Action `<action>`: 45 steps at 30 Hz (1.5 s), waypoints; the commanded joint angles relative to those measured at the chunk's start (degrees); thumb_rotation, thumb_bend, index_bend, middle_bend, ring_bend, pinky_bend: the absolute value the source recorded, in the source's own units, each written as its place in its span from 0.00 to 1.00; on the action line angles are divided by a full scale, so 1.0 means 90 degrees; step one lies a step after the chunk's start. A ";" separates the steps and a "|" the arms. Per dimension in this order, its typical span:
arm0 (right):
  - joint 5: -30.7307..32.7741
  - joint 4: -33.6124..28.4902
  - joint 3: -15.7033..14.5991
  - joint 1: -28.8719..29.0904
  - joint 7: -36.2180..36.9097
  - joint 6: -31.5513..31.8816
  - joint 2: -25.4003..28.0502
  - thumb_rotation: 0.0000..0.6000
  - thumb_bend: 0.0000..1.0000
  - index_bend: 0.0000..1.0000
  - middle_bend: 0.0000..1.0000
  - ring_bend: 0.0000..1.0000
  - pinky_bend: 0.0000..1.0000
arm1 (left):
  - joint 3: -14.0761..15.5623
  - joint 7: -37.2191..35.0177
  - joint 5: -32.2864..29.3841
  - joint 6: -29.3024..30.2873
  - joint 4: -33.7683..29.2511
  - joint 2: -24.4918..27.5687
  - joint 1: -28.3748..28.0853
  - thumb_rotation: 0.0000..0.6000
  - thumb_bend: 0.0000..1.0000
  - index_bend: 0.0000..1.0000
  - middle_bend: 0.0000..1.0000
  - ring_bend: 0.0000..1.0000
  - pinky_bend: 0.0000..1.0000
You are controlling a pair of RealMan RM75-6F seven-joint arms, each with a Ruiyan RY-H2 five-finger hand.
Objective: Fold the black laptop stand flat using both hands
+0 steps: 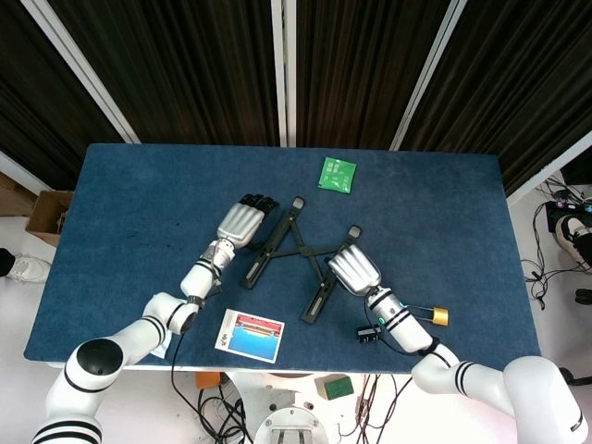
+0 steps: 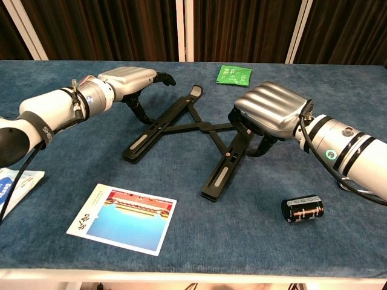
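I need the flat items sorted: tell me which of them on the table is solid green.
The green packet at the table's far edge, beyond the laptop stand. The picture card near the front edge is white-bordered, printed red and blue.

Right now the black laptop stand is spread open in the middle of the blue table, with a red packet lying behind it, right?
Not quite: the packet behind the black laptop stand is green, not red, as the head view shows. The stand is spread open mid-table.
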 commanded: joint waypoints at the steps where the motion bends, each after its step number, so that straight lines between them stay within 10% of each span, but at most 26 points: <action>1: -0.0129 0.0285 -0.0042 0.0050 0.0178 0.0130 -0.0169 1.00 0.06 0.76 0.85 0.78 0.95 | 0.0016 -0.0109 0.0001 -0.0033 0.0036 -0.0034 -0.0015 1.00 0.03 0.13 0.11 0.08 0.12; 40: -0.0585 0.1845 -0.0229 0.0296 0.1126 0.0760 -0.1067 1.00 0.15 0.82 0.87 0.80 0.98 | 0.0461 -0.0588 0.0286 -0.0049 -0.1285 0.0359 0.0152 1.00 0.03 0.13 0.11 0.08 0.12; 45: -0.0613 0.1270 -0.0360 0.0123 0.1029 0.0855 -0.0676 1.00 0.15 0.61 0.70 0.69 0.90 | 0.0359 -0.0469 0.0213 0.0192 -0.1572 0.0642 0.0271 1.00 0.03 0.13 0.11 0.08 0.12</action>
